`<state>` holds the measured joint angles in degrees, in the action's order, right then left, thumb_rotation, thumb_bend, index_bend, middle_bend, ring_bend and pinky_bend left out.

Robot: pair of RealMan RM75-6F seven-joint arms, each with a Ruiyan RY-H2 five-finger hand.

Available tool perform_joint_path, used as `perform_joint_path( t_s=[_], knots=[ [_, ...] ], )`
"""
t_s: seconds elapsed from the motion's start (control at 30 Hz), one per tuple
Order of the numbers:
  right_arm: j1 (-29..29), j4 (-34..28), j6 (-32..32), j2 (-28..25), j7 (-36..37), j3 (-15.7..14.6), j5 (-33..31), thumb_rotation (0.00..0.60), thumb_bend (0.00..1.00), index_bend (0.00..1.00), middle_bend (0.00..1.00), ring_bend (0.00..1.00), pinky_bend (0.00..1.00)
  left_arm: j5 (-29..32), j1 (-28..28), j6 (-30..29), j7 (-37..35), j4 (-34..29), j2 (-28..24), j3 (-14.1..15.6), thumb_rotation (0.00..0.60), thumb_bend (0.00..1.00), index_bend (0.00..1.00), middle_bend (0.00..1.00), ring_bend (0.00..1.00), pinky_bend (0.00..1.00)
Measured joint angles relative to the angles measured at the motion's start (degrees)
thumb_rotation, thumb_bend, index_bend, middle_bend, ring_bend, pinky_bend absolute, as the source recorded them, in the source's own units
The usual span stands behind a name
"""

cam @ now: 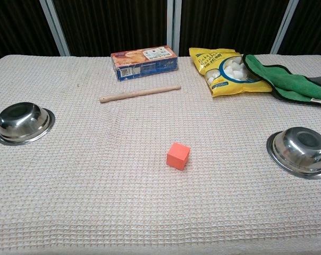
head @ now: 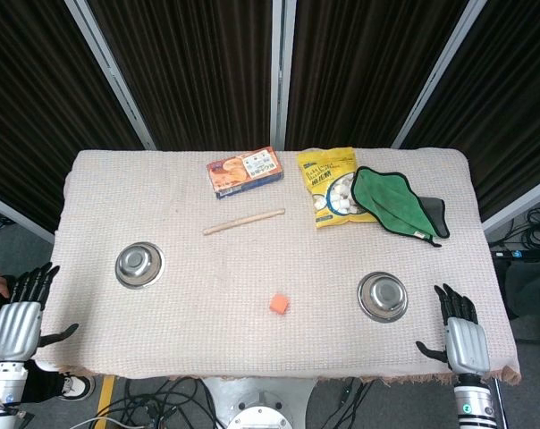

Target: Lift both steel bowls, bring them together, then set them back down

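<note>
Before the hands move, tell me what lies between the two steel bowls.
Only the orange cube lies between the left steel bowl and the right steel bowl, near the middle. The wooden stick lies farther back, off that line.

You are working in a staged robot lab or test cell, not a home. The table [head: 252, 268] wears a beige waffle-weave cloth [cam: 96, 202] and stands against black pleated curtains [head: 198, 63] hung between pale metal frame posts [head: 283, 71], a plain backdrop built for cameras. Under the front edge you can see loose cables [head: 154, 402] on a grey floor, and a power strip [head: 520, 254] lies at the far right. What sits on the cloth reads as mixed test props: 2 steel bowls [cam: 25, 123] [cam: 301, 151], an orange cube [cam: 178, 155], a wooden stick [cam: 140, 94], a snack box [cam: 144, 61], a yellow bag [cam: 224, 71], a green towel.
</note>
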<state>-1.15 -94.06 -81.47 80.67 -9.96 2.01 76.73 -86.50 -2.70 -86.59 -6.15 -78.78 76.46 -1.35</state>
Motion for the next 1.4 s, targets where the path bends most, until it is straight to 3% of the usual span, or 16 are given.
perform_joint_path(
  t_s=[0.23,0.4,0.67,0.83,1.07,1.4],
  knots=[
    [-0.8,-0.5,2.3,-1.0,0.7,0.6,-1.1,0.600,0.03,0.00,0.00,0.00,0.00,-0.2,-1.0,1.1,-0.2,-0.4,-0.5,-0.3,0.600,0.00,0.03,0.01,0.00,0.05],
    [-3.4,-1.9,7.3,-3.0,-1.6,2.1,-5.2,0.600,0.03,0.00,0.00,0.00,0.00,0.8,-3.6,5.3,-2.1,0.0,-0.7,-1.4,0.600,0.00,0.03,0.01,0.00,0.07],
    [-11.1,-2.7,19.2,-5.4,-5.1,5.7,-14.0,0.600,0.04,0.00,0.00,0.00,0.00,5.0,-12.5,21.0,-6.5,3.3,-0.7,-4.6,0.600,0.00,0.03,0.01,0.00,0.10],
    [-15.8,-2.4,22.6,-5.1,-9.2,7.4,-19.2,0.600,0.05,0.00,0.00,0.00,0.00,7.2,-19.0,30.9,-7.8,6.5,0.0,-5.9,0.600,0.00,0.03,0.01,0.00,0.10],
    [-19.9,-2.1,25.5,-3.7,-12.8,7.6,-24.4,0.600,0.06,0.00,0.00,0.00,0.01,6.5,-24.8,39.2,-8.4,9.5,1.9,-4.2,0.600,0.00,0.03,0.01,0.00,0.11],
    [-25.3,-0.5,29.7,-1.8,-16.9,6.2,-31.1,0.600,0.06,0.00,0.00,0.00,0.09,6.7,-28.4,45.3,-8.8,12.7,3.3,-2.0,0.600,0.00,0.11,0.03,0.00,0.20]
  ],
)
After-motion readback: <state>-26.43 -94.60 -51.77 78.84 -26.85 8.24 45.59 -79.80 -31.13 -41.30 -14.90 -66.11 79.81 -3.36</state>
